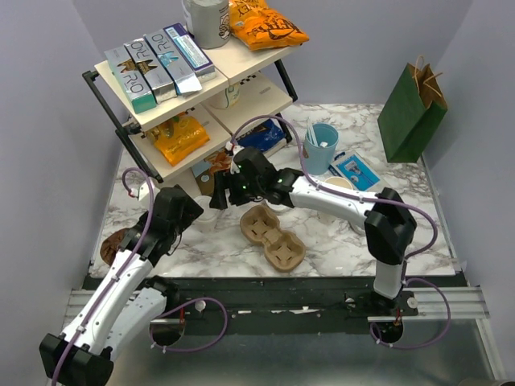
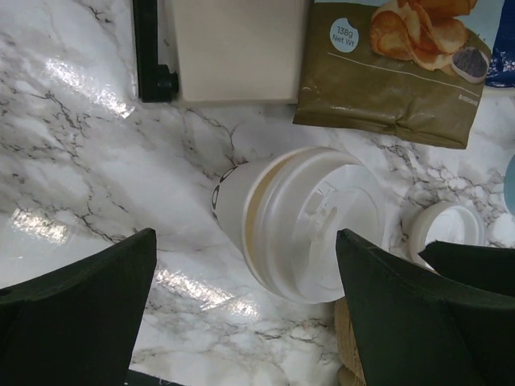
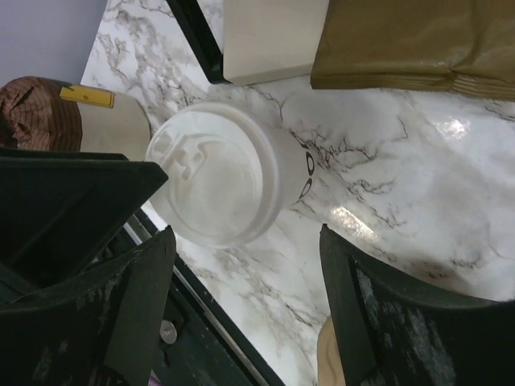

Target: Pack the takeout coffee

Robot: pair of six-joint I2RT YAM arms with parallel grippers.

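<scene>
The takeout coffee, a small cream paper cup with a round white lid, stands on the marble table in front of the shelf. My left gripper hangs over it, open, with one finger on each side of the cup and not touching it. My right gripper is open too and hovers close by from the other side. In its wrist view the coffee sits just beyond the fingertips. In the top view both grippers, left and right, leave a gap between them where the cup shows.
A cardboard cup carrier lies just right of the grippers. The black-framed shelf and a brown chip bag stand right behind the cup. Another white lid, a blue cup and a green paper bag are further right.
</scene>
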